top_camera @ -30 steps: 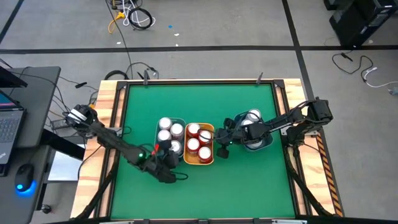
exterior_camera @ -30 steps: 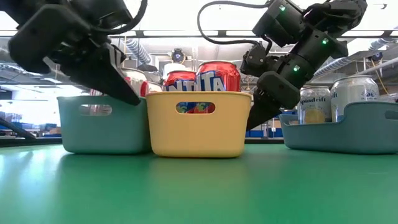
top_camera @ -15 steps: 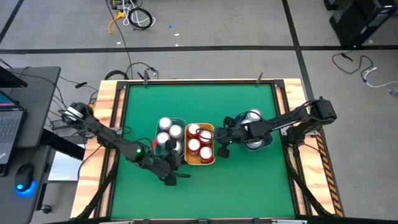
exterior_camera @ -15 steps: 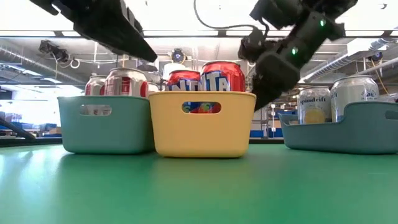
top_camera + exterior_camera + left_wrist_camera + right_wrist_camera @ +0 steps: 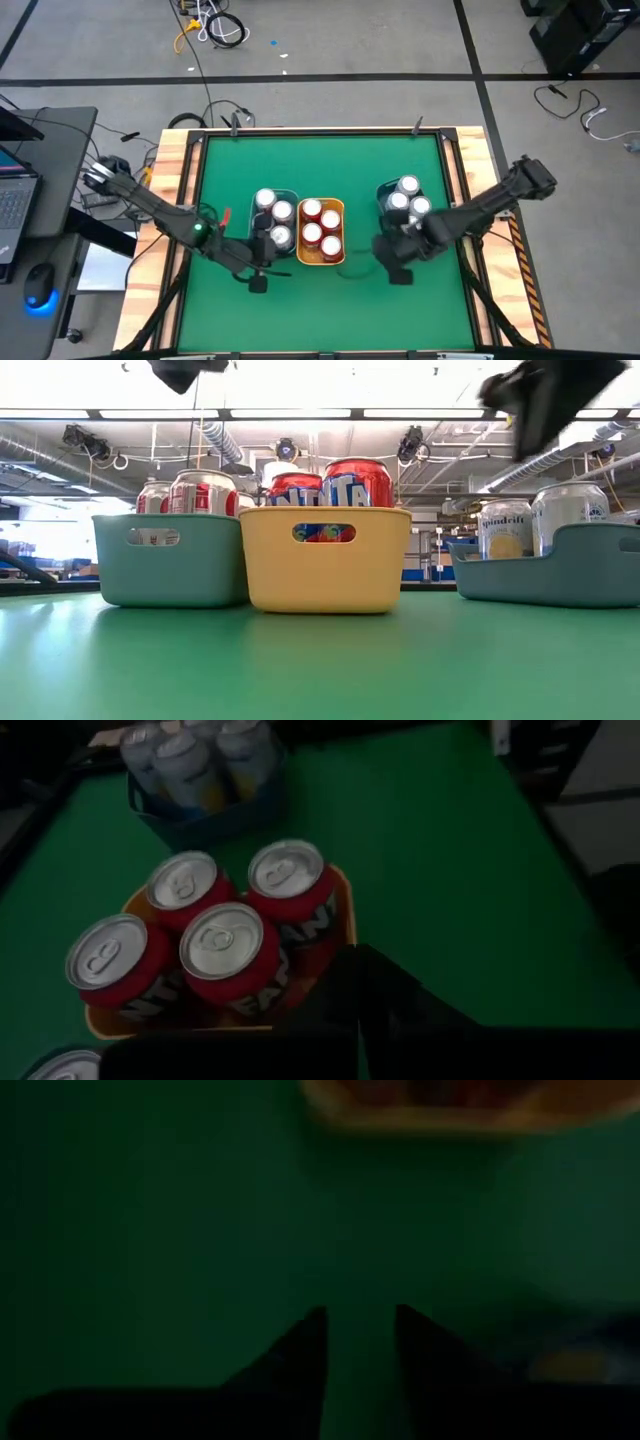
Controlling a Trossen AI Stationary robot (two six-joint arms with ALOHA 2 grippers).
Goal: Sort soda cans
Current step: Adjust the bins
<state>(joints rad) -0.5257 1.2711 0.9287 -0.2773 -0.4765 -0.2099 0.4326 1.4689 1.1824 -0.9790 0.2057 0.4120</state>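
Red cans (image 5: 321,230) fill the yellow bin (image 5: 325,575); silver cans (image 5: 272,210) sit in blue-grey bins (image 5: 170,570) on green table (image 5: 320,300).

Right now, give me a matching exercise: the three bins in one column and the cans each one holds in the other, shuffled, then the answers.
Bins:
1. yellow bin
2. left blue bin
3. right blue bin

Contents:
A. four silver cans, nearest the right arm
B. four red cans
C. four silver-topped cans, nearest the left arm

Pairs: 1-B, 2-C, 3-A
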